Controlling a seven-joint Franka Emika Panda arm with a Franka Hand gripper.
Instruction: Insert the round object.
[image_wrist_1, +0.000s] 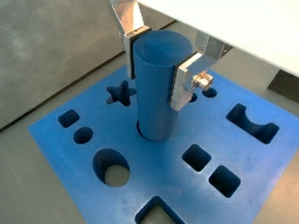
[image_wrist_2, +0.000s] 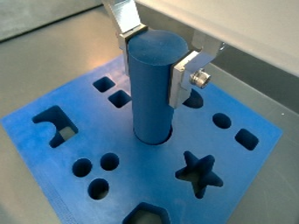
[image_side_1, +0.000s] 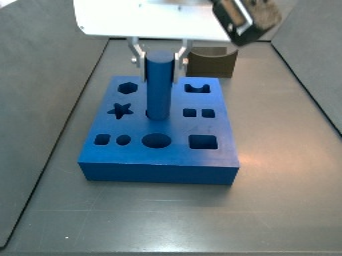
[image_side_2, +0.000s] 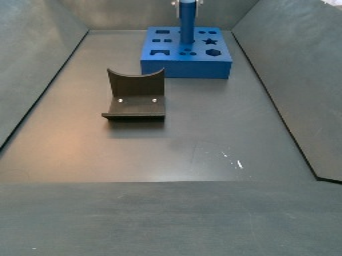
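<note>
Since the rod sits upright in the block's centre hole, I'd push straight down w/o tilt. Gripper fingers clamp the rod's top.

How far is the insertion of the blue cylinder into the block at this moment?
Not done yet: the blue cylinder stands upright with its lower end in a round hole of the blue block. In hand: the gripper flanks its top; contact is unclear. Left: pushing it deeper, then letting go.
</note>
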